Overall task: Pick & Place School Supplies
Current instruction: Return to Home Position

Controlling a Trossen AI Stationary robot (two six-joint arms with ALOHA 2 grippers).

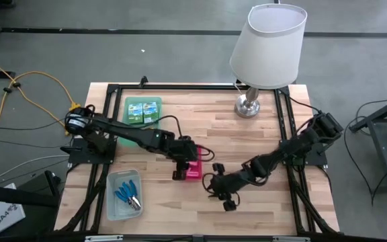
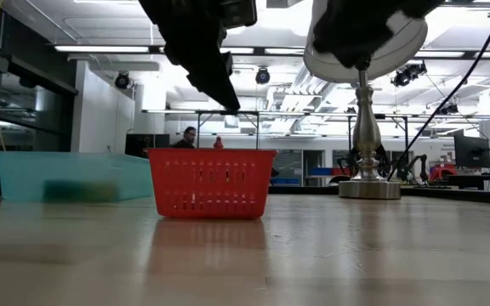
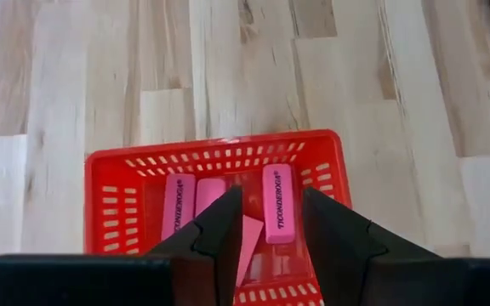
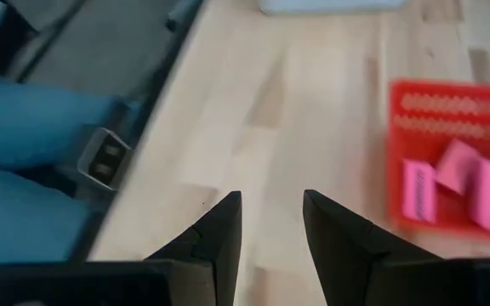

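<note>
A red mesh basket (image 3: 117, 183) (image 1: 193, 168) stands mid-table and holds several pink erasers (image 3: 277, 204), lying flat or tilted on its floor. My left gripper (image 3: 270, 194) (image 1: 183, 171) hovers open just above the basket, pointing down, and touches nothing. My right gripper (image 4: 270, 197) (image 1: 226, 200) is open over bare wood, to the right of the basket and nearer the table's near edge. Green-and-yellow boxes (image 1: 143, 111) lie on a green tray at the far left. Blue-handled scissors (image 1: 127, 196) lie in a clear bin at the near left.
A table lamp (image 1: 248, 106) with a white shade stands at the far right of the table. A black frame (image 1: 284, 121) runs along the table's sides. Bare wood lies between the basket and the lamp. In the low view a person (image 2: 190, 136) is far off in the room.
</note>
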